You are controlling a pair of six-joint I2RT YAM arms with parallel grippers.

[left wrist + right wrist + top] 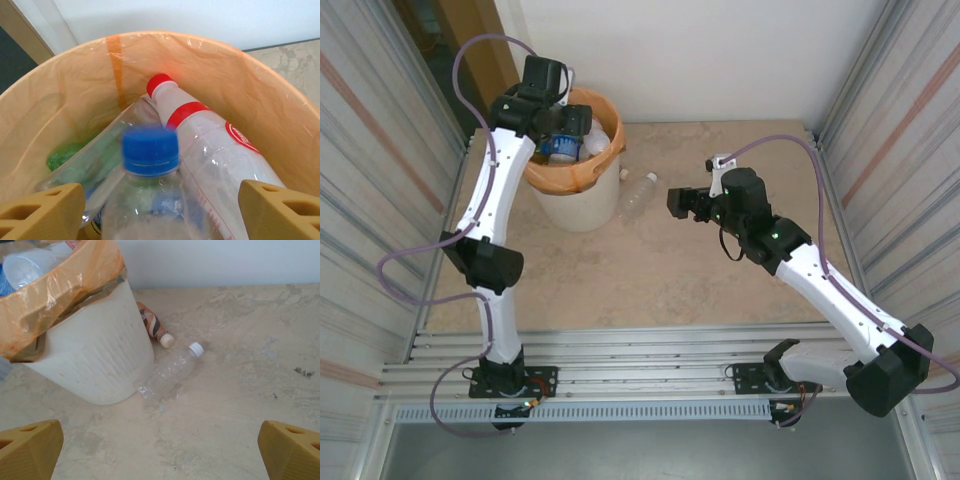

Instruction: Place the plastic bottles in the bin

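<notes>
The left end effector [160, 215] is hanging over the bin [75, 90] with its fingers [45, 210] standing apart, released and gripping nothing. A blue-capped bottle [150, 150], slightly blurred, is showing between them. Beyond it, a red-capped bottle [200, 125] and a green bottle [62, 157] are lying inside the orange liner [250, 90]. The right end effector [160, 450] is hovering wide open and empty above the worktop [240, 390], facing the bin. A clear white-capped bottle [167, 372] is lying on its side just beside the bin's base. A brown bottle [152, 325] is lying farther back, partly hidden behind the bin.
</notes>
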